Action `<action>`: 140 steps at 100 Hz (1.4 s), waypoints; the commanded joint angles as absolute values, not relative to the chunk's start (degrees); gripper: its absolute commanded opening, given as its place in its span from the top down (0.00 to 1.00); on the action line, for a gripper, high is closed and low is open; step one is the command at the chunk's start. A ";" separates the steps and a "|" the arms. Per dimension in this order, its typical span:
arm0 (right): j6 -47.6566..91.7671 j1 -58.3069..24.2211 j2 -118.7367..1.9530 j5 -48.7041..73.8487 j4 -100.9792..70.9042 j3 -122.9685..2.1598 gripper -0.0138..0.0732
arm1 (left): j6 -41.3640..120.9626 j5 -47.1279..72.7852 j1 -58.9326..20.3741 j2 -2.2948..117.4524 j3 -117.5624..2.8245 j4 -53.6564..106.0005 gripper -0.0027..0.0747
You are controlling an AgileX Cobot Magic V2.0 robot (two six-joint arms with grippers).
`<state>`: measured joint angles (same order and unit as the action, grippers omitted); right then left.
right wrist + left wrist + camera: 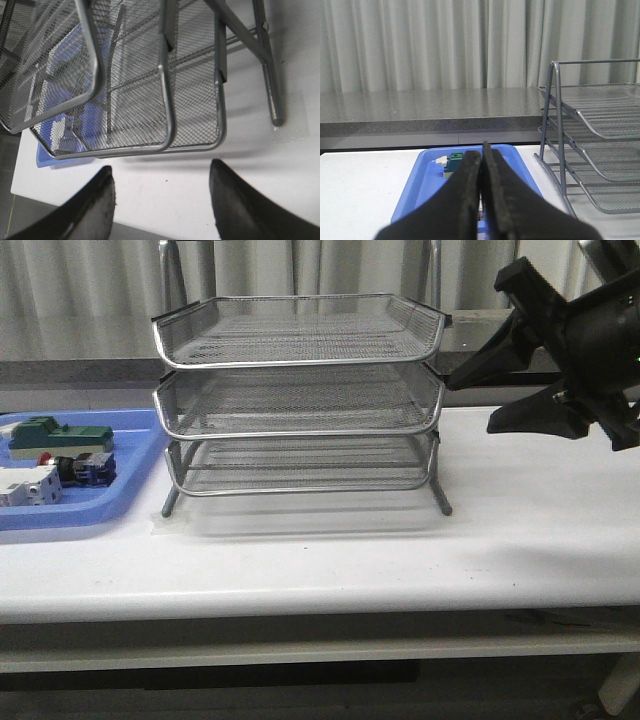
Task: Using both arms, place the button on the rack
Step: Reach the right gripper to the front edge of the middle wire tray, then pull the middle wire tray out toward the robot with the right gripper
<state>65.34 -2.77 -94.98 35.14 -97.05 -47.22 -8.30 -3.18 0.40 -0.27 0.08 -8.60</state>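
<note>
I see the rack point(298, 400) standing at the middle of the white table point(520, 540), nearer its back edge, all three trays bare; the button point(78, 469) lies in the blue tray point(120, 495) at the table's left edge, beside a white block point(28, 485) and in front of a green block point(55, 435); my left gripper point(482, 192) has its jaws pressed together over the blue tray, holding nothing; my right gripper point(162, 200) hangs with jaws partly open, above the table near the rack's right front corner.
</note>
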 commanded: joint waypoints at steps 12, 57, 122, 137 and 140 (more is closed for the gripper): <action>68.04 -2.38 -97.69 42.30 -102.06 -52.29 0.34 | -8.84 -7.86 0.06 -2.21 2.68 -8.26 0.96; 68.04 -8.10 -105.72 39.51 -102.25 -60.97 0.34 | -8.84 -7.86 0.06 -2.21 2.68 -8.26 0.96; 68.04 -8.64 -109.39 38.86 -103.42 -61.76 0.82 | -8.84 -7.86 0.06 -2.21 2.68 -8.26 0.96; 68.04 -8.64 -109.32 38.85 -102.72 -60.23 0.82 | -8.84 -7.86 0.06 -2.21 2.68 -8.26 0.96; 68.04 -8.64 -109.27 39.02 -102.72 -59.54 0.82 | -8.84 -7.86 0.06 -2.21 2.68 -8.26 0.96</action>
<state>66.67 -8.56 -111.76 37.64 -103.70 -60.08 -8.30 -3.18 0.40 -0.27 0.08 -8.60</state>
